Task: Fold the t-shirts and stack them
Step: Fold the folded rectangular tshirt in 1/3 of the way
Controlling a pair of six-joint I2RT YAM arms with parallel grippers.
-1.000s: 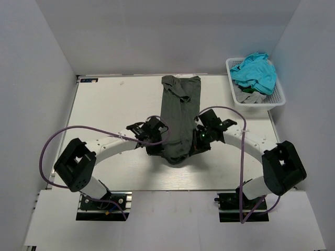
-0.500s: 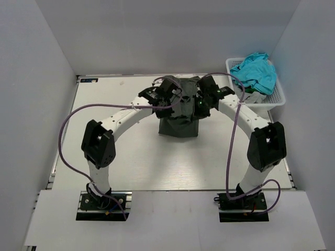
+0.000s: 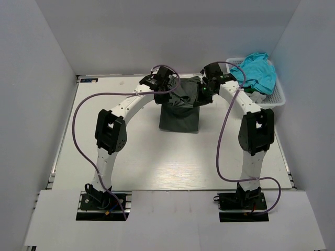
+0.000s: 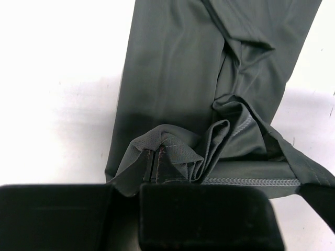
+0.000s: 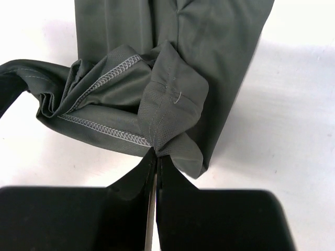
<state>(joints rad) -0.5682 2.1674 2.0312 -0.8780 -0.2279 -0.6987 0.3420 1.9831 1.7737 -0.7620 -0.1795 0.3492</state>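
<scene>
Reaching to the far middle of the white surface [image 3: 120,141], the left fingers [image 4: 209,214] and right fingers [image 5: 220,219] are each clamped on a bunched hem edge of the dark charcoal-grey cloth t-shirt [image 3: 179,117], which lies folded there. A turquoise tee [image 3: 256,70] and a pale grey tee [image 3: 250,95] sit in the white plastic lattice basket [image 3: 280,97] at the far right.

The top camera hangs high behind the near edge of the table [image 3: 131,157] and looks down and forward over its whole surface to the far wall [image 3: 172,36]. Each wrist camera sits very close, facing down onto the dark grey t-shirt [image 3: 179,117] at the far middle, the one patch all three views share.
</scene>
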